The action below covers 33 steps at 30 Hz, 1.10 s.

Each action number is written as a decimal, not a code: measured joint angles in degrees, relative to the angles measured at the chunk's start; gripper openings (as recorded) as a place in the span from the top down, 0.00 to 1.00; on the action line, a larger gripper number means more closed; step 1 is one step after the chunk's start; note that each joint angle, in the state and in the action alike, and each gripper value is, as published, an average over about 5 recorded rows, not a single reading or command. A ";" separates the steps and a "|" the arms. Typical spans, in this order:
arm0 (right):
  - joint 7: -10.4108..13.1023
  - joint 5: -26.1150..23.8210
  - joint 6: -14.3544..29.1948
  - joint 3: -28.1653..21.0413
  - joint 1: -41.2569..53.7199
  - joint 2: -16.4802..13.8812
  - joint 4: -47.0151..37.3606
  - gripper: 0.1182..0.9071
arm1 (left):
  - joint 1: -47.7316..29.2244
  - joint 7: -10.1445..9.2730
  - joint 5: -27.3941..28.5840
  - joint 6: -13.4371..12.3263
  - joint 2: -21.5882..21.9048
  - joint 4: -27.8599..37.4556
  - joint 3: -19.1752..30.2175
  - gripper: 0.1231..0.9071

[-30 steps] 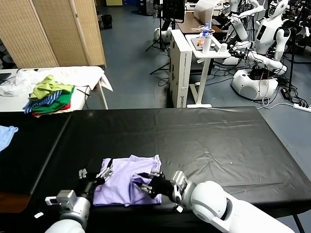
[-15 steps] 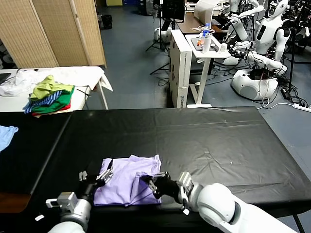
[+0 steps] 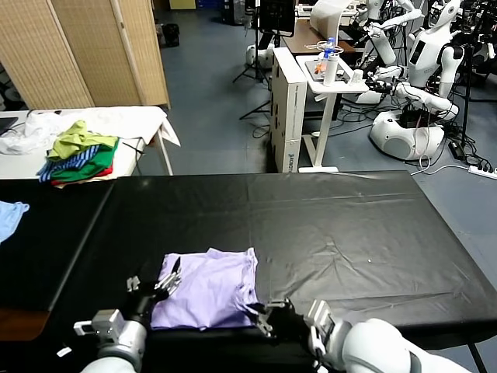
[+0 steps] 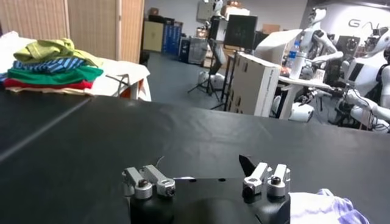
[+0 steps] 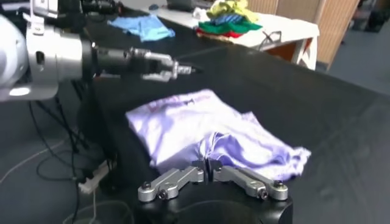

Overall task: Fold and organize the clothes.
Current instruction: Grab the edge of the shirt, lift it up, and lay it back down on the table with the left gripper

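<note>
The pale lavender T-shirt lies folded near the front edge of the black table. Its near right corner gathers into creases that run up to my right gripper. In the right wrist view the pads of the right gripper are pressed together on a pinch of the T-shirt. My left gripper hovers open at the shirt's left edge, holding nothing. In the left wrist view the left gripper stands wide apart, with the T-shirt beside it.
A green, yellow and striped garment pile sits on a white side table at the back left. A light blue cloth lies at the table's far left edge. A white stand and parked robots are beyond the table.
My right gripper has drawn back toward the table's front edge, pulling the shirt's raised fold with it. The shirt now lies flatter. The left gripper has barely moved.
</note>
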 joint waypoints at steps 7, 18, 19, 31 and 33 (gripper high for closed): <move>0.42 0.99 0.51 5.58 -5.67 -1.59 2.74 0.07 | -0.29 0.04 -0.06 -0.12 -0.04 0.32 -0.01 0.00; 2.22 2.53 3.61 19.58 -12.80 5.40 -1.53 0.00 | -0.81 1.06 -3.93 -1.56 -1.15 3.05 -1.95 0.00; 2.26 2.82 3.63 21.35 -13.65 6.47 -2.16 0.00 | -0.70 1.51 -4.72 -1.54 -1.38 3.30 -2.28 0.00; 2.59 6.33 3.59 39.96 -22.05 13.86 -5.33 0.00 | 0.52 5.55 -9.85 -2.92 -3.68 6.19 -5.95 0.00; 2.56 6.36 3.59 41.16 -22.45 14.06 -5.49 0.00 | 0.52 5.61 -11.52 -2.90 -3.71 6.57 -6.47 0.00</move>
